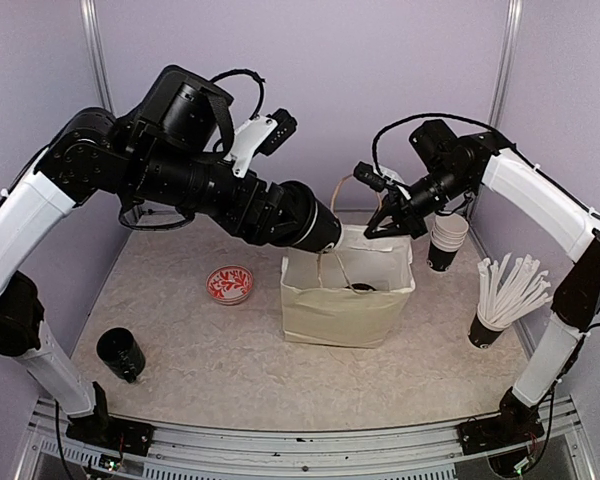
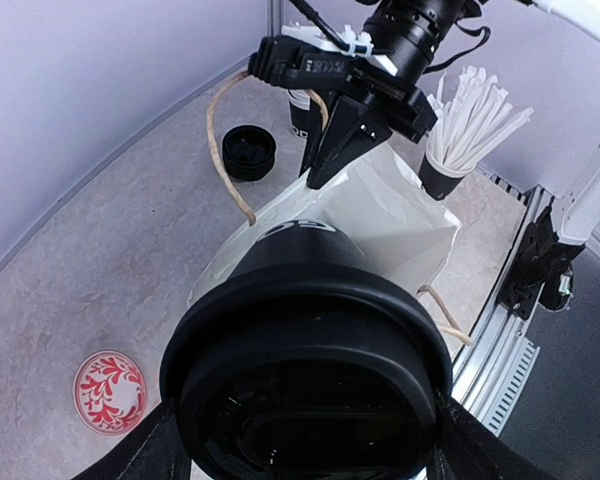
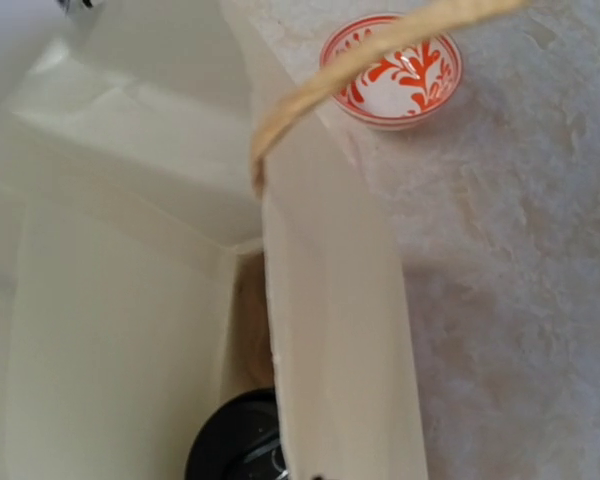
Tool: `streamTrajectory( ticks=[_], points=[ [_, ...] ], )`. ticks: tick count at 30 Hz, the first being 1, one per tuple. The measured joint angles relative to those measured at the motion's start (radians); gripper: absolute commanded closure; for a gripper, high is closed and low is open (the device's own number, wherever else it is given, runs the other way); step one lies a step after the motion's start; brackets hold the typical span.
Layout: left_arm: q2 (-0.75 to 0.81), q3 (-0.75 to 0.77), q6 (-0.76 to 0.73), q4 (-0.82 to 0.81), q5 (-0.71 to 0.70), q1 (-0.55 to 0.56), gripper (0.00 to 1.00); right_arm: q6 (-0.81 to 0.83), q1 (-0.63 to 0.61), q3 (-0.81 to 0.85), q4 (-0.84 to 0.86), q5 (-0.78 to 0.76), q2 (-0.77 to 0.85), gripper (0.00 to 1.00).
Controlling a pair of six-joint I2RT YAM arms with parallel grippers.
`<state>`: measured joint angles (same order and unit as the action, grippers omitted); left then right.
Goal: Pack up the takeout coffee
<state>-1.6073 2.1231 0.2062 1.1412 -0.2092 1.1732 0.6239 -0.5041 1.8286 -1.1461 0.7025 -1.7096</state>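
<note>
My left gripper (image 1: 318, 230) is shut on the takeout coffee (image 2: 305, 370), a black cup with its black lid on. It holds the cup tilted just above the back left of the open mouth of the white paper bag (image 1: 345, 300). The cup fills the bottom of the left wrist view, with the bag (image 2: 380, 215) beyond it. My right gripper (image 1: 390, 226) is shut on the bag's back right rim, as the left wrist view shows (image 2: 325, 165). A second round black lid (image 3: 235, 445) lies at the bottom of the bag and also shows from above (image 1: 362, 287).
A red-and-white dish (image 1: 230, 284) lies left of the bag. An open black cup (image 1: 120, 353) stands front left. A nested cup stack (image 1: 447, 240) and a black cup of white sticks (image 1: 500, 300) stand right of the bag. A loose black lid (image 2: 248, 152) lies behind the bag.
</note>
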Motion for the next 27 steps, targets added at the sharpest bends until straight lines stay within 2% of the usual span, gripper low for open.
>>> streamTrajectory(
  ticks=[12, 20, 27],
  points=[
    [-0.181, 0.031, -0.095, 0.021, 0.001, 0.030, 0.25, 0.043, -0.031, -0.008, 0.000, 0.024, 0.001, 1.00],
    [-0.220, 0.025, -0.126, 0.035, -0.026, 0.053, 0.25, 0.050, -0.111, -0.026, 0.004, -0.033, 0.029, 1.00],
    [-0.246, -0.039, -0.153, 0.045, -0.065, 0.093, 0.25, 0.060, -0.157, -0.045, 0.014, -0.061, 0.054, 1.00]
  ],
)
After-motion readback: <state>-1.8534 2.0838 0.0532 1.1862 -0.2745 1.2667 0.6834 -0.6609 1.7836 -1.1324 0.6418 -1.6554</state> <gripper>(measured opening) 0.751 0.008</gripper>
